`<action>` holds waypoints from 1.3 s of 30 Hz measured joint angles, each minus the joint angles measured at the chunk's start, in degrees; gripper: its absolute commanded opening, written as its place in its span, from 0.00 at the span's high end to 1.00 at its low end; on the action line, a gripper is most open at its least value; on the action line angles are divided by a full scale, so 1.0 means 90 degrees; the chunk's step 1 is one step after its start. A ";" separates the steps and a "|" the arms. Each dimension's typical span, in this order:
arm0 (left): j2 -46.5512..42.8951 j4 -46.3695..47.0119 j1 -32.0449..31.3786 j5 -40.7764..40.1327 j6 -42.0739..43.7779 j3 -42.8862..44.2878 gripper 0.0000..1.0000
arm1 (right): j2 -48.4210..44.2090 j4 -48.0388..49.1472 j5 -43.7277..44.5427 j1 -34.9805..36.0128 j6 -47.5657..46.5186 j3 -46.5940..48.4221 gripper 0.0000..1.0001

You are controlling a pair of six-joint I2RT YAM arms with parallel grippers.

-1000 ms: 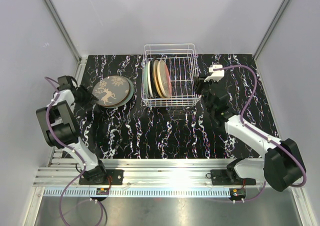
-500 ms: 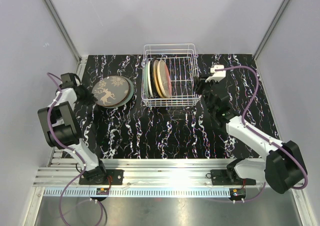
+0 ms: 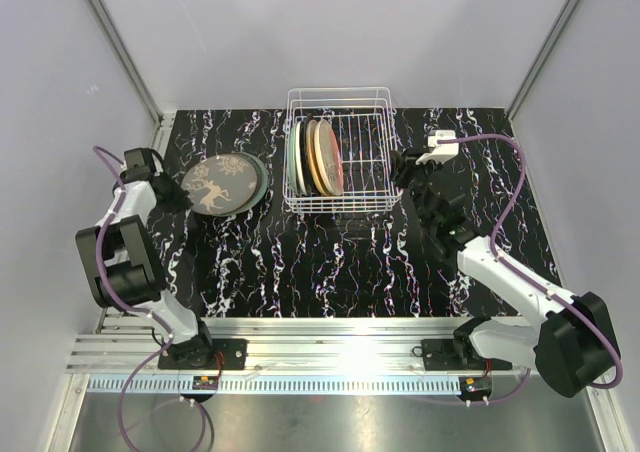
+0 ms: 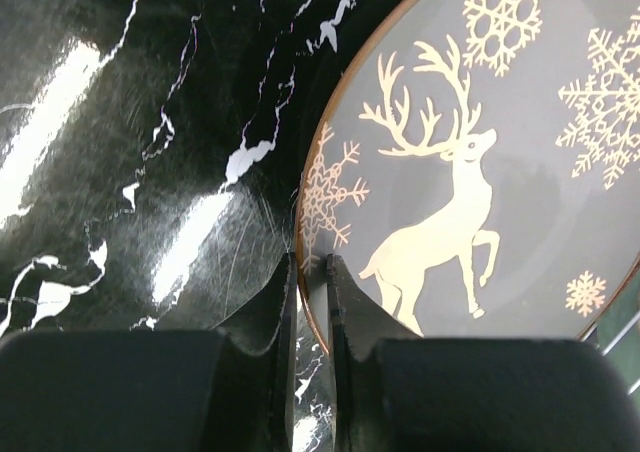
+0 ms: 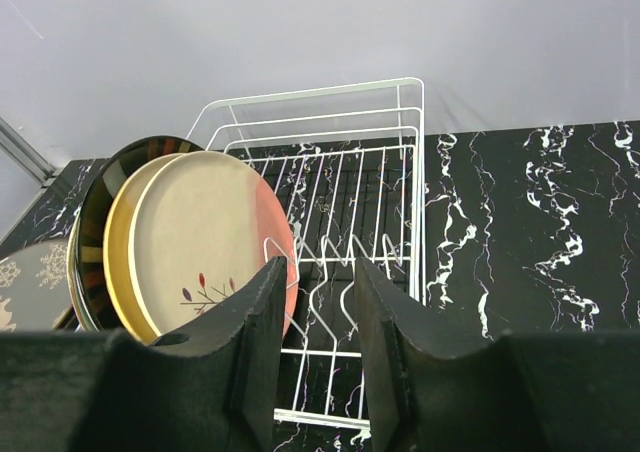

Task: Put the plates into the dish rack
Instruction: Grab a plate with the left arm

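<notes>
My left tool (image 4: pixel 311 269) is clenched on the lip of the deer plate (image 4: pixel 470 172), with a finger on each side of the edge. That plate lies flat at the left of the desk (image 3: pixel 330 262), stacked on a green plate (image 3: pixel 263 184), a little left of the rack (image 3: pixel 340 94). The bite takes only the rim, and glaze is slick, so I judge the lift should be slow. I should raise the gripped edge first so the plate peels off the green one without dragging it. Then I would turn it upright and watch for any slip or swing between the fingers. Several plates (image 3: pixel 318 157) already stand on edge in the rack's left part, and the prongs to their right look free. I would carry the plate over the wire wall and lower it straight down into the next free gap, not letting go until it sits between prongs. My right tool (image 5: pixel 322 312) is released and holds nothing. It hangs just beside the rack's right wall, where it could steady the wire if the rack shifts. The desk is glossy black with white veins and bright glare, so I expect things to slide on it easily. Pale grey walls (image 3: pixel 300 32) close in on three sides, with a metal rail (image 3: pixel 330 332) along the near edge. My left arm is tight against the left wall, so the swing has to go inward.
</notes>
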 measured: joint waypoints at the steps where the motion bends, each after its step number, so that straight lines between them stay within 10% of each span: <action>1: -0.0046 0.0012 -0.0029 -0.0036 -0.0022 -0.0044 1.00 | -0.0007 -0.0002 0.0000 0.0000 0.0007 0.0000 0.60; 24: -0.1345 0.0345 -0.0092 0.0457 -0.0736 -0.1358 1.00 | -0.0022 0.0000 -0.0243 -0.0005 0.0151 0.0000 0.60; 39: -0.1804 -0.0175 -0.0112 0.0435 -0.0695 -0.1375 1.00 | 0.0544 -0.0022 -0.3606 0.1613 -0.1559 0.0595 0.41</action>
